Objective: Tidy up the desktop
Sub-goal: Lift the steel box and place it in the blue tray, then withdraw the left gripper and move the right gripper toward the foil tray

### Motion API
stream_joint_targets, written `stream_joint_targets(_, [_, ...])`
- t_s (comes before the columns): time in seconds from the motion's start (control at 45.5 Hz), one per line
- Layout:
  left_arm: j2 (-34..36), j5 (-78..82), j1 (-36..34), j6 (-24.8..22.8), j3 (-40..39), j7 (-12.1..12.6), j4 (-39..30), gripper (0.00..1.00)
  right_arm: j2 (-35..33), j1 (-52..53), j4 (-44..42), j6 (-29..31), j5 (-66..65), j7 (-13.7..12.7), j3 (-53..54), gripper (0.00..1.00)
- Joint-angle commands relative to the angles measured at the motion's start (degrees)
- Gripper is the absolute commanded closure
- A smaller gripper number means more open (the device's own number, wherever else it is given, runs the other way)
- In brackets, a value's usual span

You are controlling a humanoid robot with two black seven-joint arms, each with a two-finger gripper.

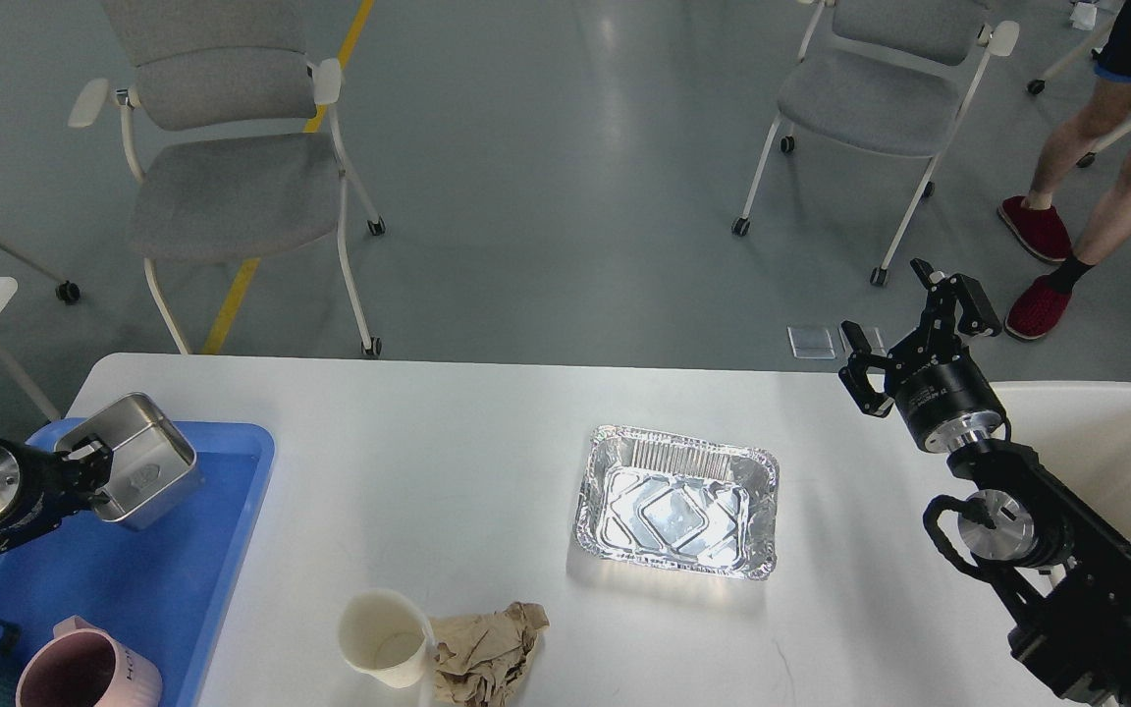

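A steel container (138,473) is being pinched at its rim by the left gripper (89,462), held tilted over the blue tray (232,491) at 9 o'clock, probably for placing there. The right gripper (919,324) is being held raised at 3 o'clock, fingers spread, empty. On the desktop (448,432), a foil tray (678,503) is lying centrally; a paper cup (384,636) and crumpled paper (485,653) are waiting at 6 o'clock. "HOME" is partly readable on the mugs (84,673).

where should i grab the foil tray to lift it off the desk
Pinch the rolled rim of the foil tray on its right short edge, coming from above with the open right gripper. It sits flat, open side up and empty, so one finger can drop inside the wall, one outside.
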Motion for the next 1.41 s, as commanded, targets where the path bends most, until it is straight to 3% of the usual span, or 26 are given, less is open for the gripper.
stream_joint_targets(0.0, [-2.4, -0.1, 0.5, 0.2, 0.0, 0.0, 3.2, 0.99, -0.2, -0.3, 0.0, 0.1, 0.0, 0.0, 0.0, 0.0])
stream_joint_targets(0.088, [-2.8, -0.1, 1.4, 0.3, -0.1, 0.0, 4.2, 0.97, -0.3, -0.3, 0.0, 0.1, 0.0, 0.0, 0.0, 0.0])
stream_joint_targets(0.198, [-2.9, -0.2, 1.5, 1.6, -0.2, -0.1, 4.6, 0.86, -0.1, -0.3, 0.0, 0.1, 0.0, 0.0, 0.0, 0.0])
stream_joint_targets(0.351, [-2.8, -1.2, 1.6, 3.7, 0.0, -3.2, 4.7, 0.48, -0.1, -0.2, -0.1, 0.1, 0.0, 0.0, 0.0, 0.0])
stream_joint_targets(0.549, [-2.5, -1.4, 0.9, 4.5, -0.4, -3.8, 4.6, 0.16, 0.0, -0.2, -0.1, 0.1, 0.0, 0.0, 0.0, 0.0])
stream_joint_targets(0.703, [-2.8, -6.8, -1.1, 3.6, -5.2, -4.0, 4.2, 0.06, 0.4, -0.1, -0.1, 0.1, 0.0, 0.0, 0.0, 0.0])
stream_joint_targets(0.856, [-3.7, -10.4, -3.2, 3.6, -13.1, -4.0, 4.0, 0.04, 0.5, 0.0, -0.1, 0.1, 0.0, 0.0, 0.0, 0.0])
stream_joint_targets(0.966, [-8.3, -10.5, -4.8, 4.8, -19.0, -4.3, 4.7, 0.04, 0.4, -0.1, 0.0, 0.1, 0.0, 0.0, 0.0, 0.0])
stream_joint_targets(1.054, [-10.7, -10.5, -5.0, 5.1, -26.6, -9.2, 4.7, 0.04, 0.5, -0.3, 0.3, 0.0, 0.0, 0.0, 0.0, 0.0])
stream_joint_targets(1.164, [-15.2, -11.5, -4.6, 5.9, -35.0, -19.0, 4.9, 0.04, 0.5, -0.3, 0.4, 0.1, 0.1, 0.0, 0.0, 0.0])
stream_joint_targets(1.295, [-21.1, -14.1, -4.4, 10.1, -38.1, -29.8, 8.3, 0.04, 1.4, -0.1, 1.1, -0.1, 0.1, -0.4, -0.1, 0.0])
stream_joint_targets(1.383, [-24.4, -18.8, -3.0, 10.9, -38.1, -35.2, 9.1, 0.04, 1.1, 0.2, 1.1, -0.1, 0.1, -1.0, -2.3, 0.0])
